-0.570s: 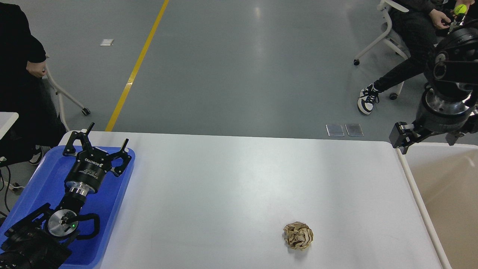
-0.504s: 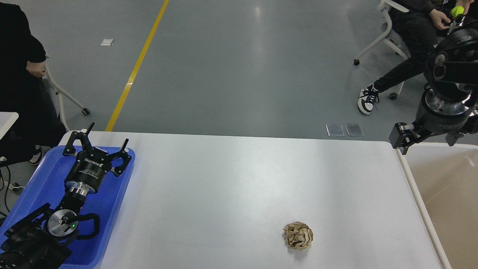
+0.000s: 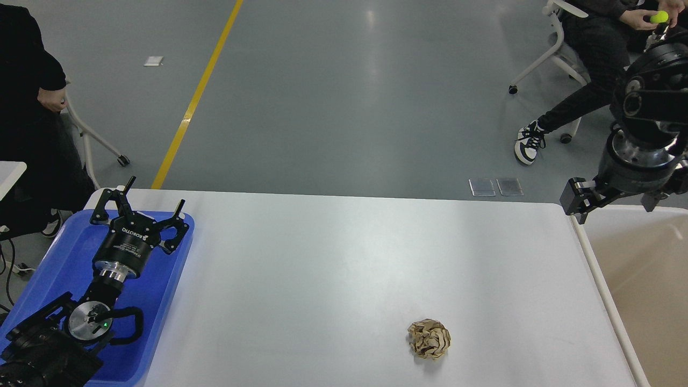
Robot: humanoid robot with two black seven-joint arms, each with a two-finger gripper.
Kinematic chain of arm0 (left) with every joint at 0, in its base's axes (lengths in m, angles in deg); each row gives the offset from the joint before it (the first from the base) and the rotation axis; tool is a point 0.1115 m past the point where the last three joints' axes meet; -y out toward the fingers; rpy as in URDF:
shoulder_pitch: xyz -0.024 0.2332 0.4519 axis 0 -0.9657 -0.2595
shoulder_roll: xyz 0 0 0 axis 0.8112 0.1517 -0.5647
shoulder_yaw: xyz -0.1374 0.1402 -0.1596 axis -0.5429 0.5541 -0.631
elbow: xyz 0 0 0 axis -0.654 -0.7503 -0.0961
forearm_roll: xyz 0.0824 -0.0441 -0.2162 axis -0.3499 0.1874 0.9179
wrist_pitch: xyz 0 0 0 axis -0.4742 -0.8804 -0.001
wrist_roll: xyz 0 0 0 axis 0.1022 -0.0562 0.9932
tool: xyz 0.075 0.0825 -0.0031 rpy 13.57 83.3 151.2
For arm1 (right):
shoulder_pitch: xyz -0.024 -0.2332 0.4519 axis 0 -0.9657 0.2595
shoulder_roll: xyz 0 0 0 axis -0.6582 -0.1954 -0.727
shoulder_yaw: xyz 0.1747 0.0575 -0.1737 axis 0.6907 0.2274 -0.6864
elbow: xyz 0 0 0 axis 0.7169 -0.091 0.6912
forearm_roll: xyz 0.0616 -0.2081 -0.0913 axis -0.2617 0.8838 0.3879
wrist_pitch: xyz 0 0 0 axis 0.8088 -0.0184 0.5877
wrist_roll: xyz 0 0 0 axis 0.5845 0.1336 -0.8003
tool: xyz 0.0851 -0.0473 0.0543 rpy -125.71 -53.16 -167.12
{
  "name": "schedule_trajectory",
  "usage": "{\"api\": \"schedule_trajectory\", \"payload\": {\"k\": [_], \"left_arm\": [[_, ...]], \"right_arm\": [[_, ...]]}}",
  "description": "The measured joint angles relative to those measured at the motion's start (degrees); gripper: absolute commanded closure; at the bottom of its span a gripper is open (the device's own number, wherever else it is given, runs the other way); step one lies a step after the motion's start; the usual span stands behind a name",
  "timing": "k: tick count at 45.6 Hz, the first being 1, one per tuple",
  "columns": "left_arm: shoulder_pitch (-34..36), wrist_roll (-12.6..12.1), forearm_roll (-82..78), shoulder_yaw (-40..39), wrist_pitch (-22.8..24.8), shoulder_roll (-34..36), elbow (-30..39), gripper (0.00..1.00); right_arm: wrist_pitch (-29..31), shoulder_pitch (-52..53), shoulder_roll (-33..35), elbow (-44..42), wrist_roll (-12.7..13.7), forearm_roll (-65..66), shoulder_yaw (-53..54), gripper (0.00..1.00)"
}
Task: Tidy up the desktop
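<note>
The white desktop (image 3: 322, 252) fills the lower view. A crumpled brown paper ball (image 3: 429, 338) lies on it near the front, right of the middle. My left gripper (image 3: 156, 192) is open and empty, raised over the far end of the blue tray (image 3: 54, 263) at the desktop's left. My right gripper (image 3: 613, 200) hangs from a raised arm over the far left corner of the beige bin (image 3: 645, 269). Its fingers are spread, with nothing seen between them. Both grippers are far from the paper ball.
The bin's white rim (image 3: 594, 263) runs along the desktop's right edge. Seated people and wheeled chairs (image 3: 553, 43) are beyond the table at far right and far left. One person holds a small green ball (image 3: 659, 17).
</note>
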Motion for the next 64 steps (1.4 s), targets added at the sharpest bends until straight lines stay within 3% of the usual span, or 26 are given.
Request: {"api": "schedule_trajectory", "payload": {"k": [64], "left_arm": [[0.0,0.0,0.0,0.0,0.0,0.0,0.0,0.01]], "right_arm": [[0.0,-2.3,-0.3,0.1,0.0,0.0,0.8,0.0]]}}
